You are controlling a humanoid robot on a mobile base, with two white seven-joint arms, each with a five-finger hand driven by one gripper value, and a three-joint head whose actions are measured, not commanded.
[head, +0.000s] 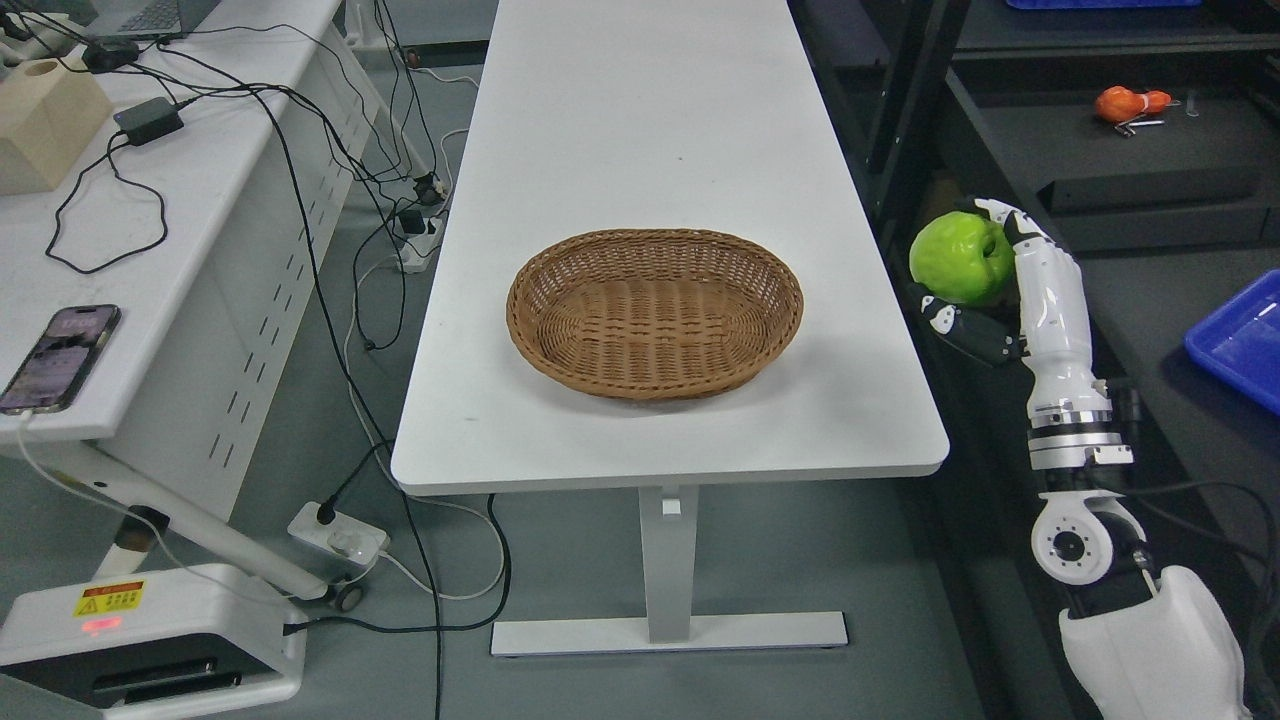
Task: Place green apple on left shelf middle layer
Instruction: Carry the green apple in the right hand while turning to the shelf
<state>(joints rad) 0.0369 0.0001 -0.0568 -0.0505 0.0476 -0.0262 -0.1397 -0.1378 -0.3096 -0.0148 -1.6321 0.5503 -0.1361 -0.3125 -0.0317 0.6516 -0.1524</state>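
Observation:
My right hand (985, 280) comes in from the lower right and is shut on a green apple (957, 257). It holds the apple in the air just past the right edge of the white table (650, 120), beside the dark shelf unit (1100, 160) on the right. An empty wicker basket (654, 311) sits on the table near its front. My left hand is out of view.
A blue tray (1240, 340) lies on a shelf level at the right edge. An orange object (1130, 103) lies on a shelf level further back. A white desk (150, 200) at the left carries cables, a phone (60, 358) and a beige block (45, 125).

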